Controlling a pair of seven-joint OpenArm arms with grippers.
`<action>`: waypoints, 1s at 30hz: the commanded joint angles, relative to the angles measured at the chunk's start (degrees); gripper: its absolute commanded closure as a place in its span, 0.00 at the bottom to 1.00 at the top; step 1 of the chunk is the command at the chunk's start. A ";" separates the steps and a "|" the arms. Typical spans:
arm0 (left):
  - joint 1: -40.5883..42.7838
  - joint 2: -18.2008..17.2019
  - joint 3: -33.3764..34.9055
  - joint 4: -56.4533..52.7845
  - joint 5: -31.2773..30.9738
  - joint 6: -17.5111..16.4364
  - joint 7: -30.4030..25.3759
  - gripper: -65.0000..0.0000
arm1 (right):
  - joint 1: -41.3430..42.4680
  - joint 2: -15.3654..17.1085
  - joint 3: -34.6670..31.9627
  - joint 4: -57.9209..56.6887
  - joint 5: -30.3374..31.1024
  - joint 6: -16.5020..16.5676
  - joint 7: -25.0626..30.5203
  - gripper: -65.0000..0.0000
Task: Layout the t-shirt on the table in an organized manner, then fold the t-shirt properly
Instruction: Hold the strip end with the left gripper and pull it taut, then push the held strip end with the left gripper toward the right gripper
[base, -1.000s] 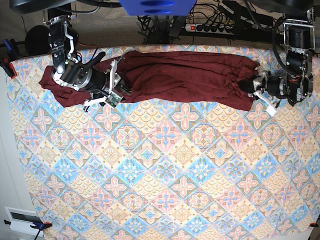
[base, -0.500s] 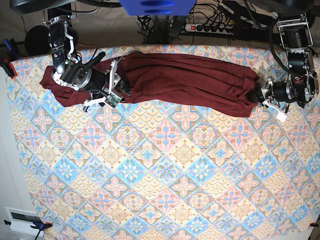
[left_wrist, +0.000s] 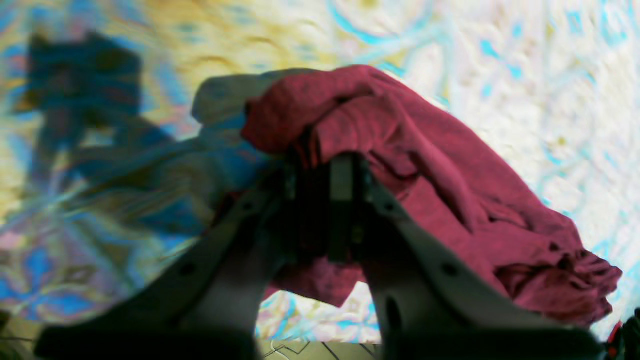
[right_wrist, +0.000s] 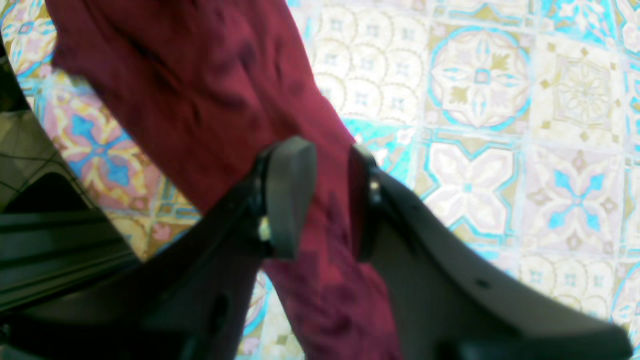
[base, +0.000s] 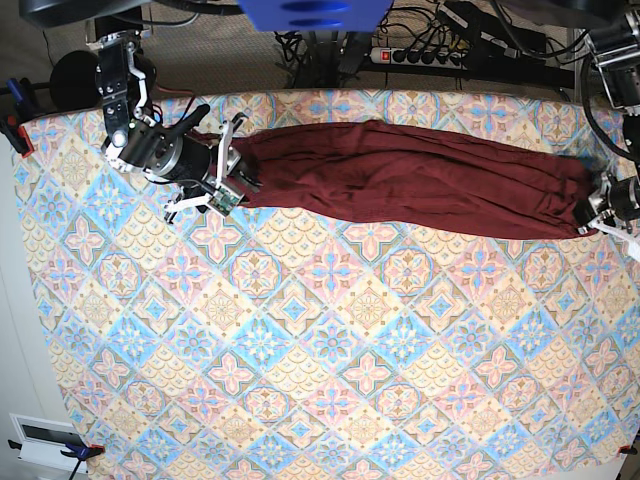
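The dark maroon t-shirt (base: 420, 180) lies stretched into a long narrow band across the far part of the table (base: 330, 350). My right gripper (base: 235, 175) is part open over its left end; the right wrist view shows the fabric (right_wrist: 200, 85) beneath the two parted fingers (right_wrist: 290, 195). At the shirt's right end, near the table's right edge, my left gripper (base: 592, 213) is shut on a bunched piece. In the left wrist view that bunch (left_wrist: 425, 165) wraps over the closed fingertips (left_wrist: 342, 200).
A power strip (base: 425, 55) and cables lie behind the table's far edge. A red clamp (base: 20, 135) sits at the far left corner. A white box (base: 45, 440) stands off the front left corner.
My left gripper closed on the shirt's right end and pulled it to the right, toward the table's edge. The shirt went from a slacker band to a taut band. The right gripper held still.
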 joint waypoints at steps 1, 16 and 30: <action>-0.65 -1.30 -0.50 1.23 -2.16 0.00 -0.35 1.00 | 0.63 0.36 0.41 0.97 0.92 0.10 1.15 0.76; 9.55 13.47 -0.32 25.23 -14.64 0.00 5.81 1.00 | 0.80 0.53 2.61 0.97 0.92 0.10 1.24 0.76; 8.23 26.39 6.54 24.09 -13.50 0.00 6.33 1.00 | 0.80 0.53 7.00 0.89 0.92 0.10 1.24 0.76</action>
